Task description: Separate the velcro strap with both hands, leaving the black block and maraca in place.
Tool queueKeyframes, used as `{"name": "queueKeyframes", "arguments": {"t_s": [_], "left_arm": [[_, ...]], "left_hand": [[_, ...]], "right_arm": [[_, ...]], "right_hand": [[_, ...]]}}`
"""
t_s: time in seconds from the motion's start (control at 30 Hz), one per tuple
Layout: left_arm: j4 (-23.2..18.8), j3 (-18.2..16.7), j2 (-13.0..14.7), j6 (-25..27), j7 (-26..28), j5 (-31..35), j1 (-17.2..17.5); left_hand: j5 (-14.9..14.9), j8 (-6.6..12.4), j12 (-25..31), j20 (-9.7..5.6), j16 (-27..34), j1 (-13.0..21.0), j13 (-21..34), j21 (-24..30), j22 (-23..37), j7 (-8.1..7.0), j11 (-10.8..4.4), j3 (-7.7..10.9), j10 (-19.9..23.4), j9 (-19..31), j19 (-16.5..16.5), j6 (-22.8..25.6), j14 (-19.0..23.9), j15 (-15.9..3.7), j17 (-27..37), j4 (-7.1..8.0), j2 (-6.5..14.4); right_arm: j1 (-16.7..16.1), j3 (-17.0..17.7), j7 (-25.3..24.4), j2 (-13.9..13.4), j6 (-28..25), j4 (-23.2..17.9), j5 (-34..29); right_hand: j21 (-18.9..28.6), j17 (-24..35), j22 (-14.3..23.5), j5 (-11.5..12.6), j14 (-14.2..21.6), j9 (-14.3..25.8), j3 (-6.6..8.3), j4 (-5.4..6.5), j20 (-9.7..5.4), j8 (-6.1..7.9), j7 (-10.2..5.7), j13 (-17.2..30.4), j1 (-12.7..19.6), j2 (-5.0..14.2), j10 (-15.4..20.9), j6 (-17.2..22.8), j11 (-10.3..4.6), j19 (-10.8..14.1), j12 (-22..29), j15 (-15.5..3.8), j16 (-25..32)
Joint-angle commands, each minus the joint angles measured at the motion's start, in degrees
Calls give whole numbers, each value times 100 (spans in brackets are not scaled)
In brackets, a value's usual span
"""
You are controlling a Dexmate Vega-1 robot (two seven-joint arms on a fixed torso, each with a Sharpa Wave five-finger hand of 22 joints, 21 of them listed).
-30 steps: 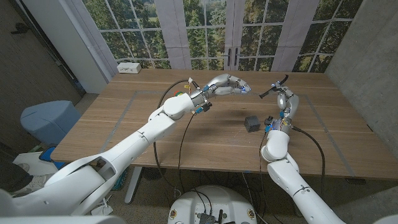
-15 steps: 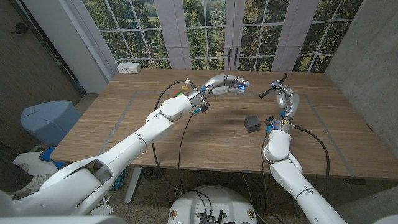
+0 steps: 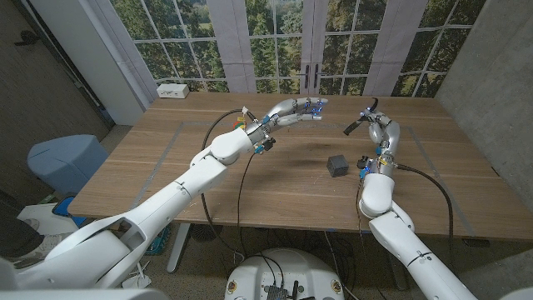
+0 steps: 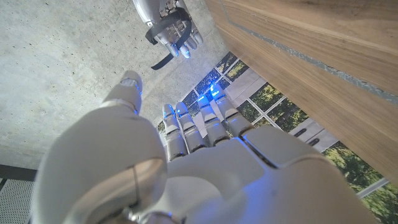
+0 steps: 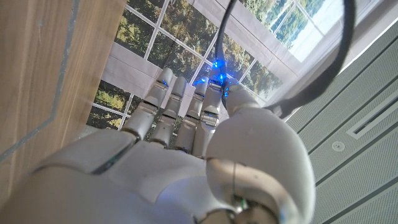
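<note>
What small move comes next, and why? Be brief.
Probably move the left hand away from the black strap dangling from the right hand and leave it there: the hands are apart, and the left seems to hold nothing.

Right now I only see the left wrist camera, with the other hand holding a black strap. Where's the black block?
Observer: In the head view the block sits on the table, just left of the right arm. Neither hand touches it.
Operator: Is my left hand close to it?
Observer: No. The left hand is up over the far part of the table, apart from the block. Its fingers point toward the strap in the right hand.
Operator: Is anything else on the table?
Observer: A small white box sits at the far left corner.
</note>
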Motion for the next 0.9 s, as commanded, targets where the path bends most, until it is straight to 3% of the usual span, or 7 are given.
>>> {"name": "queueKeyframes", "arguments": {"t_s": [0.03,0.3,0.47,0.57,0.77,0.9], "left_arm": [[57,-120,115,-41,-176,-306,78],[86,-240,142,-75,-271,-640,201],[132,-327,118,-105,-350,-931,304],[165,-379,89,-149,-374,-1077,369],[158,-475,69,-218,-309,-1216,501],[163,-537,48,-272,-272,-1315,588]], "left_hand": [[-18,-17,8,22,-27,-288,-157,-83,-28,-62,111,-18,-384,-20,-215,-312,-338,-477,-182,55,67],[-42,-39,-1,-27,-52,-615,-421,-226,-88,-173,230,20,-910,-44,-491,-860,-889,-361,-484,92,240],[-62,-33,24,-118,-64,-800,-605,-331,-120,-217,200,89,-1155,-57,-667,-1123,-1307,-314,-664,124,447],[-67,-61,20,-112,-34,-945,-732,-392,-142,-274,201,148,-1349,-68,-738,-1387,-1455,-278,-751,161,589],[-62,-61,17,-121,-29,-1097,-837,-466,-159,-313,206,200,-1517,-74,-838,-1649,-1600,-236,-794,205,675],[-57,-41,22,-114,-11,-1272,-892,-498,-165,-323,198,220,-1605,-74,-864,-1736,-1672,-236,-786,318,752]], "right_arm": [[-81,-70,44,-359,-681,-365,-198],[-90,-138,81,-546,-1019,-550,-281],[-88,-179,119,-679,-1253,-665,-354],[-81,-208,132,-761,-1383,-713,-421],[-60,-276,167,-921,-1661,-802,-554],[-37,-335,250,-1069,-1917,-888,-659]], "right_hand": [[43,22,12,46,44,16,-14,20,33,-40,-16,22,14,62,22,-9,-26,23,9,-554,37],[64,22,13,52,46,15,-23,23,37,-58,-32,39,-9,60,-8,-33,-27,23,-8,-555,30],[74,26,13,54,36,15,-27,29,37,-71,-53,48,-24,68,-14,-55,-24,17,-14,-555,24],[80,23,13,55,39,15,-30,27,38,-77,-58,53,-29,63,-18,-62,-34,14,-17,-558,19],[93,34,13,56,13,17,-35,27,34,-85,-74,65,-36,71,-33,-70,-22,3,-27,-566,14],[97,38,13,56,-9,22,-38,27,29,-93,-87,72,-42,74,-41,-88,-23,-10,-33,-578,6]]}}
